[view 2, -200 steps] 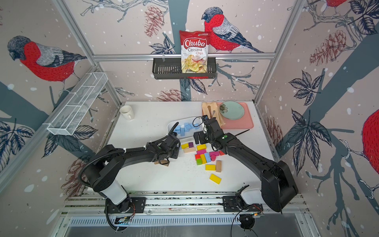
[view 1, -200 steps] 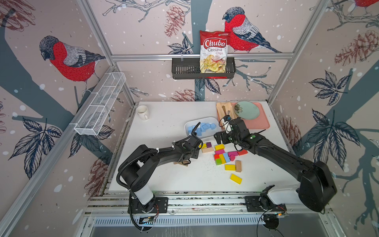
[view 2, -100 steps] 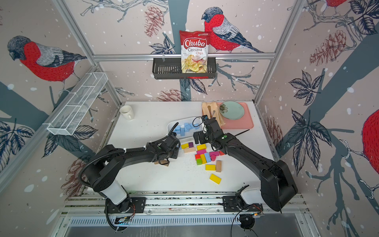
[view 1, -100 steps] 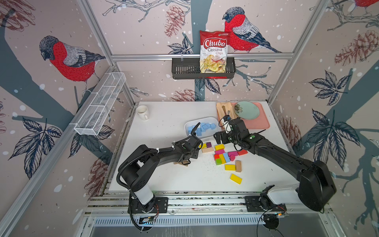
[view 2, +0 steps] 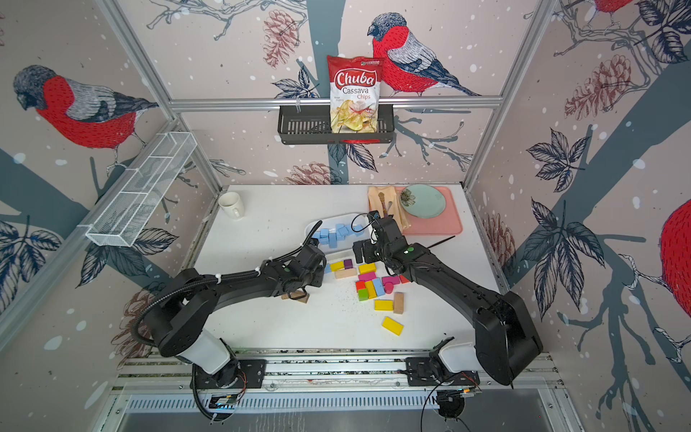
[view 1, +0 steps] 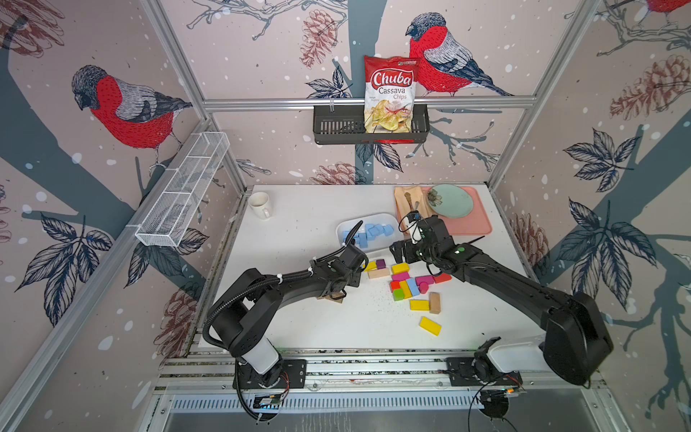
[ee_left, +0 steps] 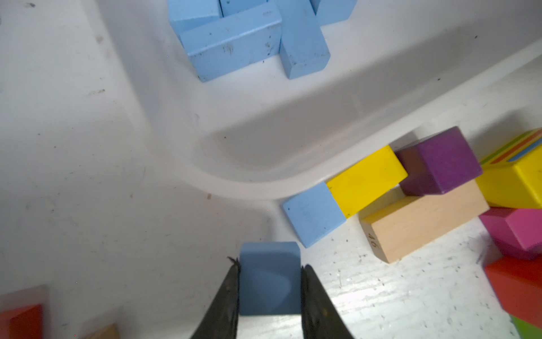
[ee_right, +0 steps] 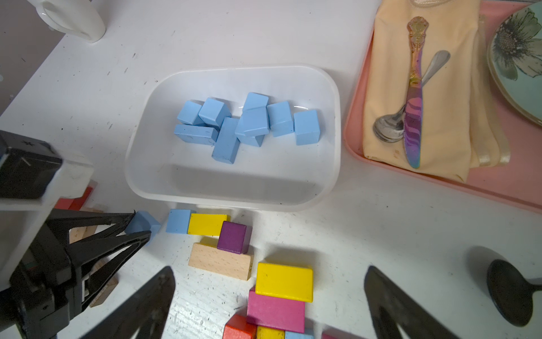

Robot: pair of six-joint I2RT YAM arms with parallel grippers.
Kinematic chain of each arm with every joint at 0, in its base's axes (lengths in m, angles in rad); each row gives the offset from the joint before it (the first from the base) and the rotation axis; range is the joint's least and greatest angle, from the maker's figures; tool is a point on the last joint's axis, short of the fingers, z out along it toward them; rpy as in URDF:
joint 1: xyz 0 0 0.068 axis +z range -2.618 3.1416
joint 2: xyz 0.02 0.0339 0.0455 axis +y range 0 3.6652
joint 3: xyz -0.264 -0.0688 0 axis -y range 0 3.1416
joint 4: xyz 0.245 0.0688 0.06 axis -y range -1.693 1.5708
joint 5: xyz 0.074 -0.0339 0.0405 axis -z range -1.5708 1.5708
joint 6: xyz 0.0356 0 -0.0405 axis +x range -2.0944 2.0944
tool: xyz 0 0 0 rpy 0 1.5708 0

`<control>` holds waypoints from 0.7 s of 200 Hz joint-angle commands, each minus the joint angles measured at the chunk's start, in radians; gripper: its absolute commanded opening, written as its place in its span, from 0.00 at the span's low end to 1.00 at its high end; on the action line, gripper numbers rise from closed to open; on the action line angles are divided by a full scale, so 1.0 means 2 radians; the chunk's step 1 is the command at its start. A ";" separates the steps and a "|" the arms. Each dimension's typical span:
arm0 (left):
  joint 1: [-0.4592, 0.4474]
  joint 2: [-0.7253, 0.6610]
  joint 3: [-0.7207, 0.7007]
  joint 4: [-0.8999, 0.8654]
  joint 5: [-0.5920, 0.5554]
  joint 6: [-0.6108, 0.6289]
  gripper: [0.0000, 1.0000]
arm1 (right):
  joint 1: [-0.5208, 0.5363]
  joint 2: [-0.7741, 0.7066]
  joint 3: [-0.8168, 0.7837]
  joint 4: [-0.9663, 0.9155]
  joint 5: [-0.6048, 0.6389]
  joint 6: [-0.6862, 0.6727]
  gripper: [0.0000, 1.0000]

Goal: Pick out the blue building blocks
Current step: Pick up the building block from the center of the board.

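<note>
A blue cube [ee_left: 269, 281] is clamped between the left fingers [ee_left: 227, 299], close to the white tub [ee_right: 234, 202]. Most blue blocks [ee_right: 252, 123] are gathered in that tub. Two seem left on the counter [ee_right: 381, 234]: a blue block [ee_right: 177, 221] touching a yellow block [ee_right: 206, 224], and a blue bar [view 1: 412, 287] in the mixed pile [view 1: 400, 276]. The right fingers [ee_right: 146, 302] are spread wide, empty.

blue building blocks [ee_left: 234, 44]: cropped at edge | mug [ee_right: 70, 17]: cropped | red block [ee_left: 20, 321]: blurred, cropped

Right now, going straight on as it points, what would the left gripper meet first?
Probably the near rim of the white tray, ahead of the left gripper and its held blue block; the loose blue block might get grazed first. Depth unclear.
</note>
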 commanded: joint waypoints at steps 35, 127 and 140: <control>0.002 -0.067 0.011 -0.012 -0.014 -0.014 0.29 | -0.001 -0.002 0.000 0.014 0.000 0.007 0.99; 0.033 0.000 0.133 0.016 0.050 0.006 0.29 | -0.003 -0.022 -0.008 0.010 0.009 0.009 1.00; 0.033 0.022 0.152 0.020 0.064 0.005 0.29 | -0.006 -0.025 -0.010 0.009 0.010 0.011 0.99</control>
